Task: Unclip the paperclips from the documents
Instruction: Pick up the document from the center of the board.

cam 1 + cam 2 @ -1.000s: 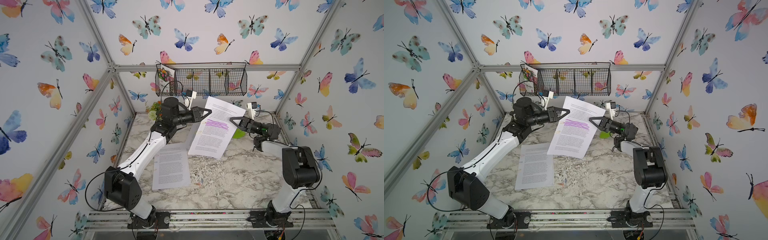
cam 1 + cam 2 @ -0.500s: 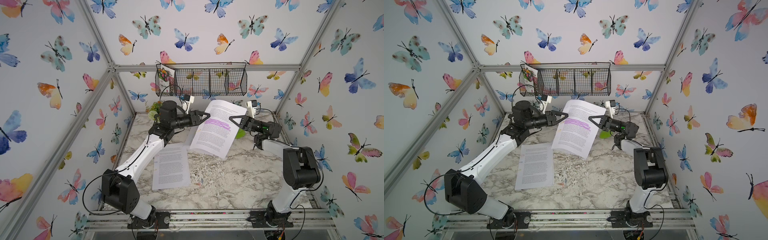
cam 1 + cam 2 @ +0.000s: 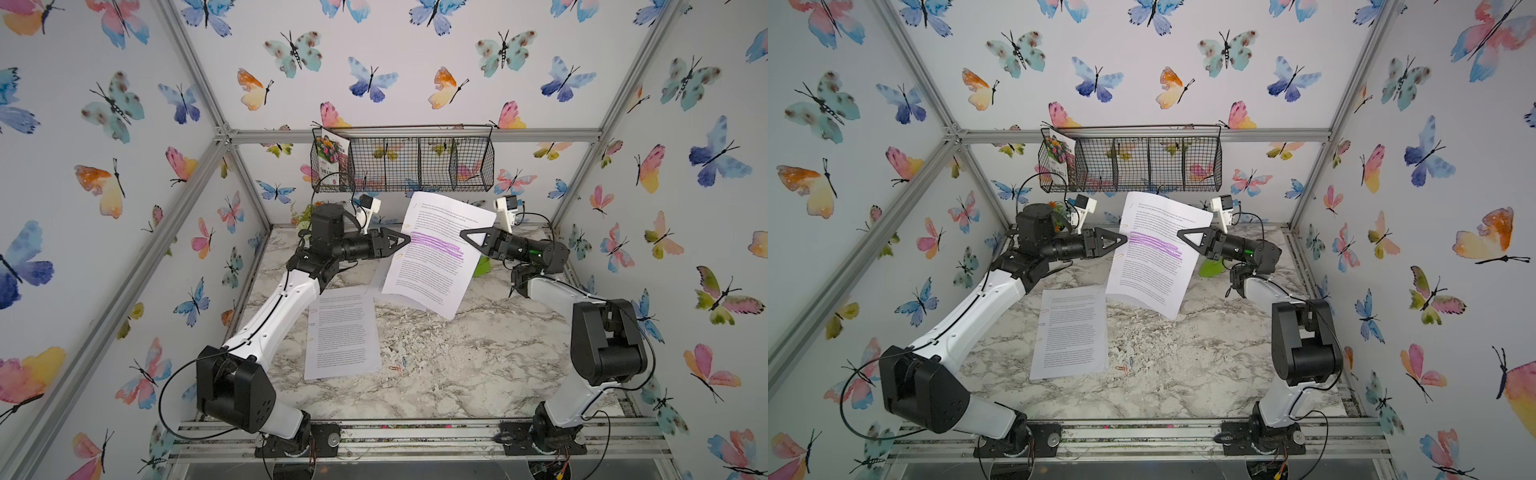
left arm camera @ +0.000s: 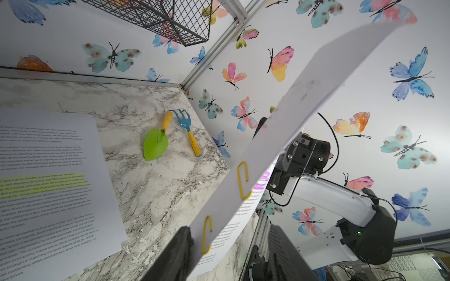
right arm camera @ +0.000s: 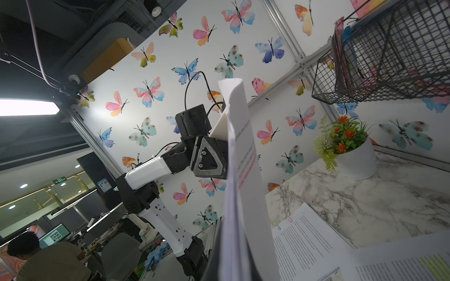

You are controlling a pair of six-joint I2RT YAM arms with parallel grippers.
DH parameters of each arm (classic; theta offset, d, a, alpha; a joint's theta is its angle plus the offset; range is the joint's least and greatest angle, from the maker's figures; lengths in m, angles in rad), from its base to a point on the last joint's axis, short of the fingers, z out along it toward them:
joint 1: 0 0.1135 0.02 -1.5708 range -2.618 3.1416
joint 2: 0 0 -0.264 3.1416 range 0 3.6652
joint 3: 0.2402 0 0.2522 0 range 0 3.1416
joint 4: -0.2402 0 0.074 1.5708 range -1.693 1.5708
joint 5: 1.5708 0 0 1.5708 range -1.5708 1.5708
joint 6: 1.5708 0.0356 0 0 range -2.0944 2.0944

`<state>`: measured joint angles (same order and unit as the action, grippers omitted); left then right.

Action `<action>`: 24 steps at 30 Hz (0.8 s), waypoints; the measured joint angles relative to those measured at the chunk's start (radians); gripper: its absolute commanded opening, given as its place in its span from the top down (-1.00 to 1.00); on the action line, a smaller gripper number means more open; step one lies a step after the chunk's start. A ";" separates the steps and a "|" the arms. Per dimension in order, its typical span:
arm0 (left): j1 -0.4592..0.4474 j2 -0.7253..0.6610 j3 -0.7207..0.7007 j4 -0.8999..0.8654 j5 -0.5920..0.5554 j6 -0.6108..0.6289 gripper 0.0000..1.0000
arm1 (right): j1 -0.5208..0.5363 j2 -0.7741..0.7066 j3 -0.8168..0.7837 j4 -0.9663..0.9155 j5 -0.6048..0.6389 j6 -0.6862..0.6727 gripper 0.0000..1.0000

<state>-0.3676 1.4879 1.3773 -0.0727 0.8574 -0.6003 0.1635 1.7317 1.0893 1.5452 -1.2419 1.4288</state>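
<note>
1. Above the back of the marble worktop (image 3: 478,365), the right claw (image 3: 462,233) is pinching the right edge of the purple-highlighted document (image 3: 432,266) and holding it aloft and tilted.
2. At that document's left edge, the left claw (image 3: 409,239) is standing with its jaws parted, and the paper's edge is passing between them.
3. Two yellow paperclips (image 4: 243,180) are sitting on that same edge, one right by the left claw.
4. The plain document (image 3: 341,332) is lying flat on the worktop by the left arm. The yellow-highlighted document (image 4: 48,185) is lying further back, partly beneath the raised one.
5. Loose paperclips (image 3: 397,368) are lying on the worktop just beside the plain document's near corner.
</note>
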 measured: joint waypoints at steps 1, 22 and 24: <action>0.000 0.006 0.005 0.001 0.011 0.001 -0.15 | 0.000 -0.003 0.000 -0.003 0.000 0.000 0.96; -0.001 0.069 0.015 0.007 0.154 0.023 -0.30 | 0.001 -0.016 0.008 -0.034 -0.016 0.023 0.96; -0.001 0.080 0.021 0.002 0.167 0.035 0.14 | 0.003 -0.022 0.010 -0.036 -0.017 0.029 0.96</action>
<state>-0.3687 1.5677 1.3983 -0.0704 1.0248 -0.5652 0.1661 1.7100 1.0992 1.5089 -1.2591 1.4578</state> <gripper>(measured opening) 0.613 0.048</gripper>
